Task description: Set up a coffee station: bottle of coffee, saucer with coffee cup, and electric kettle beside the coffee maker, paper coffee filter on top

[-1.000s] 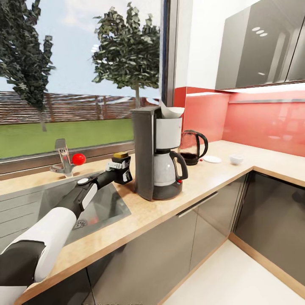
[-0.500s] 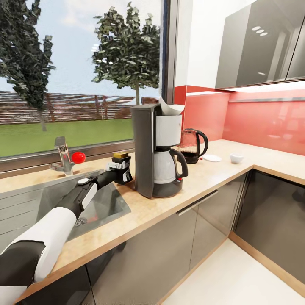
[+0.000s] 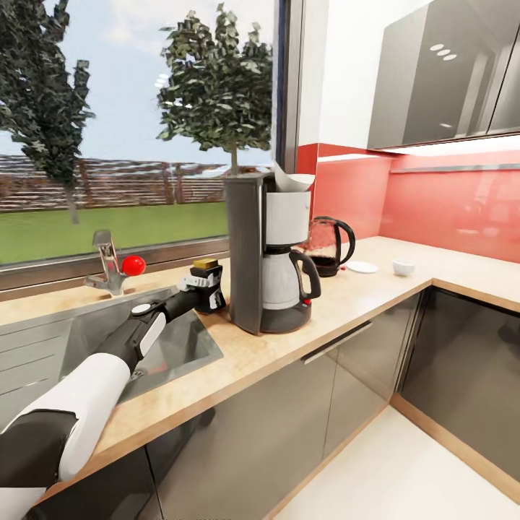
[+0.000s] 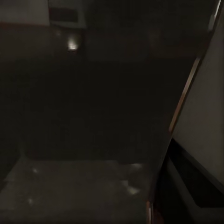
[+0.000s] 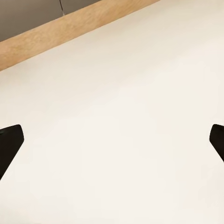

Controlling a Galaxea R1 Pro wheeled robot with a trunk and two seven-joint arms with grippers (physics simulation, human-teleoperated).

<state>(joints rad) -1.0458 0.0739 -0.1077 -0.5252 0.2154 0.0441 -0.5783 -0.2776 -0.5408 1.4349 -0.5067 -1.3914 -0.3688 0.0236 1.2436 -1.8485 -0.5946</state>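
Left fingers (image 3: 204, 283) pinch the jar (image 3: 207, 283) low over the worktop (image 3: 339, 307), just beside the coffee maker (image 3: 267, 253). Right fingers (image 5: 112, 144) spread. Risk: release before contact tips the jar sinkward (image 3: 43, 347).

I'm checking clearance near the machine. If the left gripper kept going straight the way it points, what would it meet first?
Most likely the coffee maker: the left gripper, shut on the bottle of coffee, points at its dark side close by. Depth is uncertain.
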